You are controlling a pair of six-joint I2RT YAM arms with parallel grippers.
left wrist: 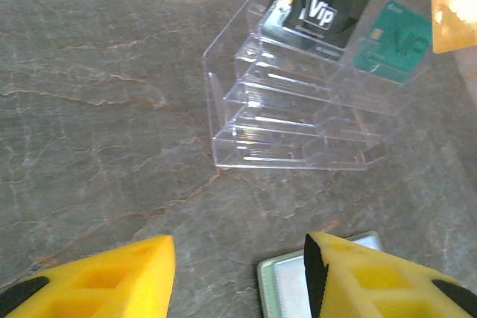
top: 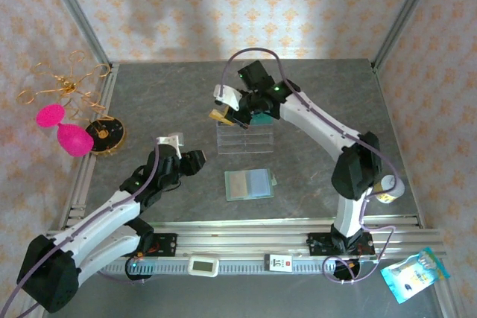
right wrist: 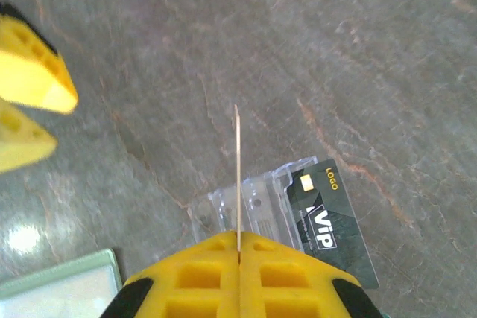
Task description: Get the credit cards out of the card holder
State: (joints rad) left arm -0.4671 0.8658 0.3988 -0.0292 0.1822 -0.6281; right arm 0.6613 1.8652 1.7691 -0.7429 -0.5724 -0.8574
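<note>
The left gripper (top: 195, 161) hovers low over the grey, veined stone-look table (top: 320, 87), its yellow blocky fingers (left wrist: 112, 277) apart with nothing between them; in the left wrist view one finger overlaps a corner of the card holder (left wrist: 282, 282). The card holder (top: 248, 184) lies opened flat near the middle of the table, just in front of the clear tray (top: 244, 143), its long axis running left to right, pale blue and green panels facing up. The tray is transparent stepped plastic; in its back row a glossy black card (left wrist: 320, 9) marked "Vip" stands leaning, and a green card (left wrist: 391, 42) sits beside it. Above the tray's left end, the right gripper (top: 227, 113) is clamped on a gold card (top: 218, 115), a thin rigid sheet seen edge-on from the right wrist (right wrist: 237, 169), jutting straight out from the closed fingers.
</note>
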